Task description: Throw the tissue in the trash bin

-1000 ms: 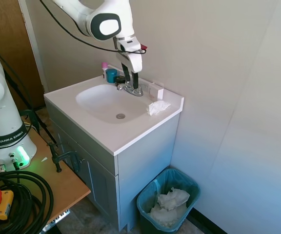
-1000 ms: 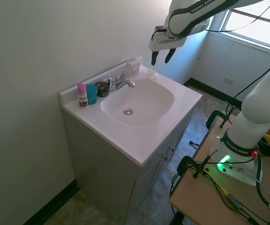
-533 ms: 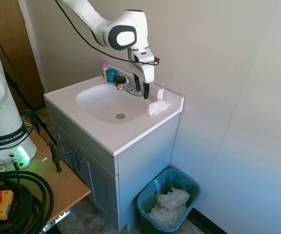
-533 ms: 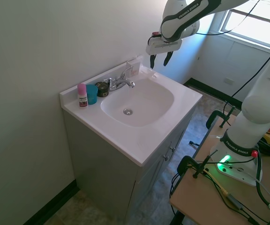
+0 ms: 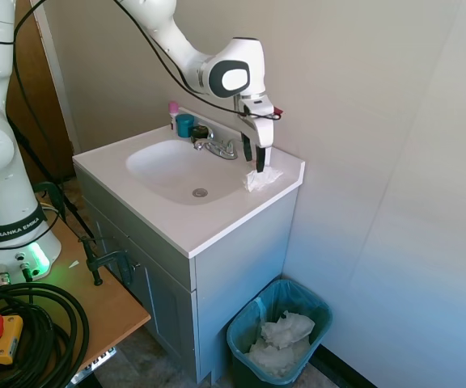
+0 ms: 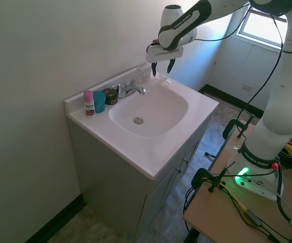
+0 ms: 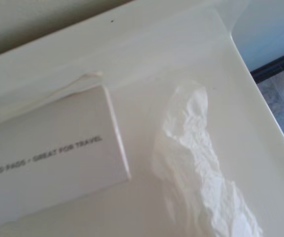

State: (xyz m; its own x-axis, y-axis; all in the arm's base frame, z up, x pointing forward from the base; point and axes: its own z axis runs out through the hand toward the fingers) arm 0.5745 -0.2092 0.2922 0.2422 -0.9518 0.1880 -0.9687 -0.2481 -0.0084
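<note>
Fingers released just above the small crumpled white paper tissue on the white vanity counter, at about three o'clock from the basin, so I've grasped nothing yet; pickup and the drop into the teal-green plastic trash bin remain.

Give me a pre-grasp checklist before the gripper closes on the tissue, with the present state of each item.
1. Gripper open: ok, fingers apart in the second exterior view.
2. Gripper above the tissue: ok.
3. Fingers straddling the tissue: cannot tell.
4. Tissue free on the vanity top, apart from the white box: ok.
5. Trash bin open on the floor: ok, crumpled paper already inside.
</note>
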